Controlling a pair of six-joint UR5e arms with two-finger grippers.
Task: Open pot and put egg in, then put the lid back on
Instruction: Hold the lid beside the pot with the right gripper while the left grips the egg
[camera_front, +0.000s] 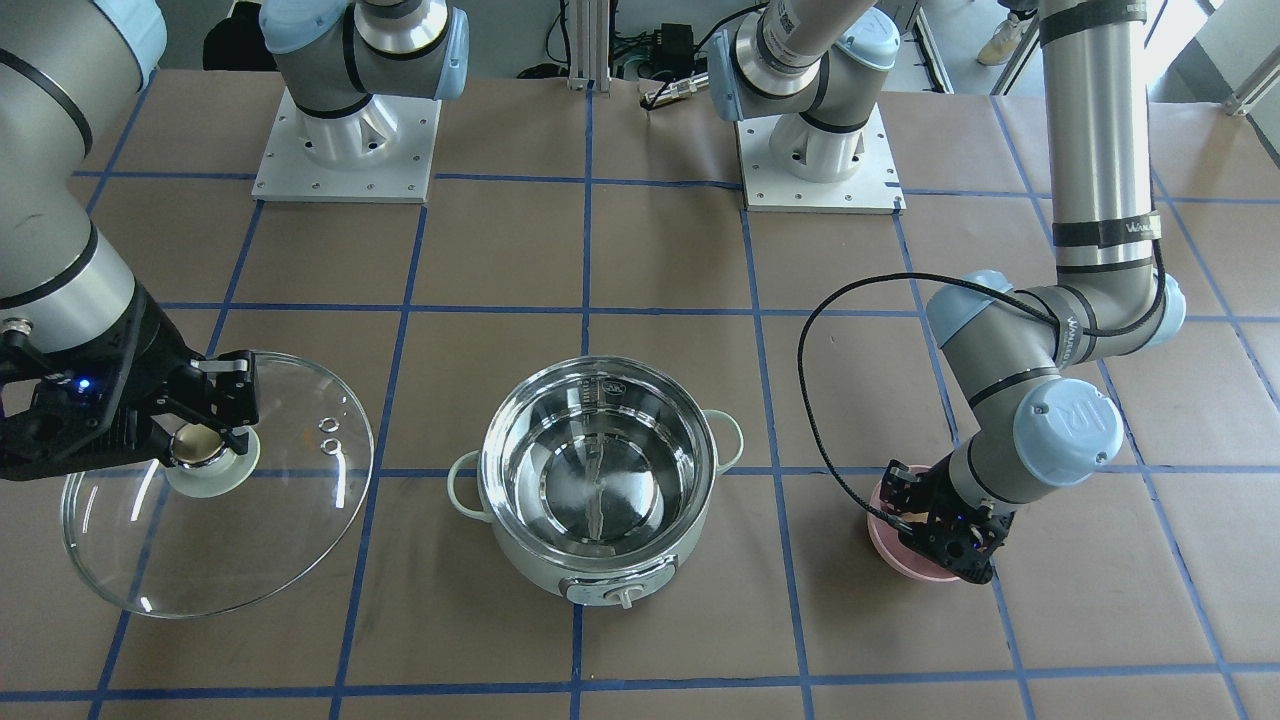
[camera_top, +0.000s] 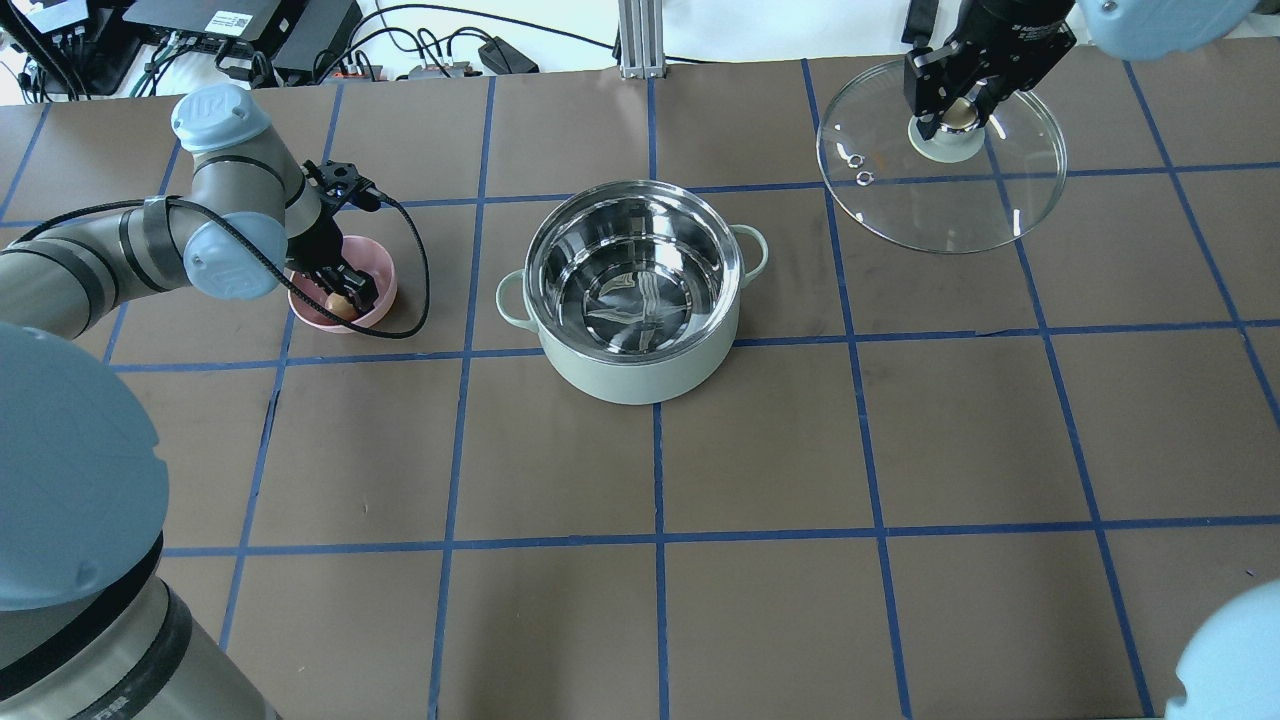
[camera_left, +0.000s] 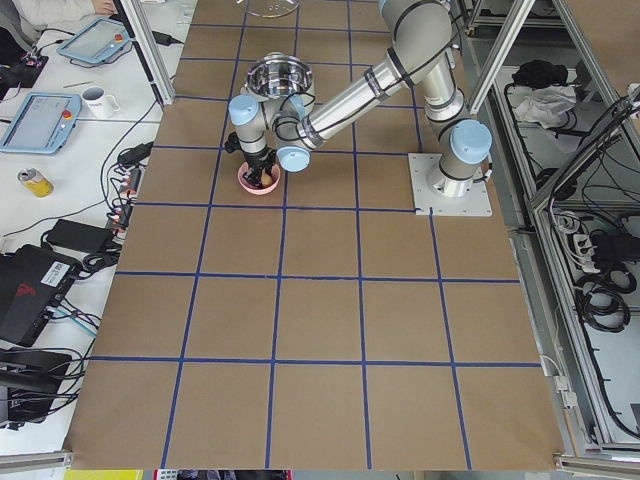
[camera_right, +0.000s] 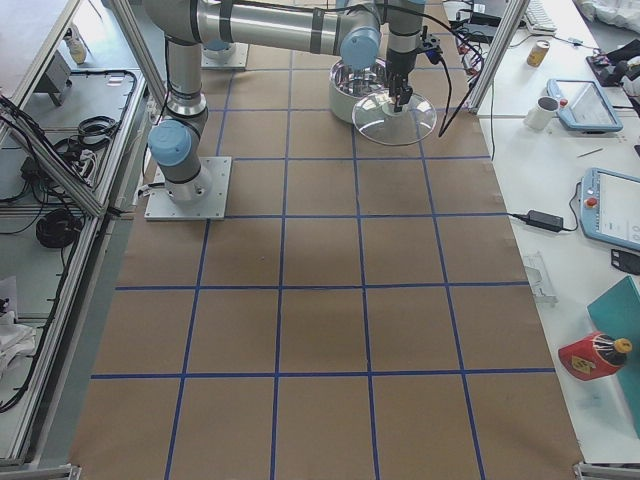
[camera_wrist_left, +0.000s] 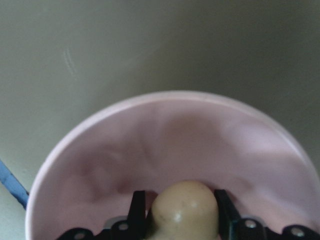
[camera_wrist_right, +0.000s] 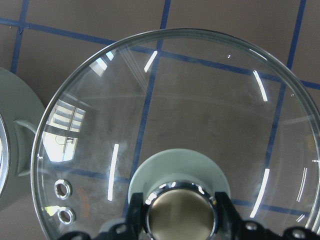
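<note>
The mint-green pot (camera_top: 640, 295) stands open in the middle of the table, its steel inside bare; it also shows in the front view (camera_front: 598, 475). My left gripper (camera_top: 345, 298) is down inside a pink bowl (camera_top: 378, 270), its fingers (camera_wrist_left: 136, 210) closing on the tan egg (camera_wrist_left: 183, 212). My right gripper (camera_top: 958, 112) is shut on the beige knob (camera_wrist_right: 181, 214) of the clear glass lid (camera_top: 950, 200), held off to the side of the pot, also seen in the front view (camera_front: 240, 540).
The pink bowl (camera_front: 905, 560) sits to the pot's side under the left arm. A black cable (camera_top: 410, 250) loops from the left wrist toward the pot. The two arm bases (camera_front: 345, 150) stand at the table's robot side.
</note>
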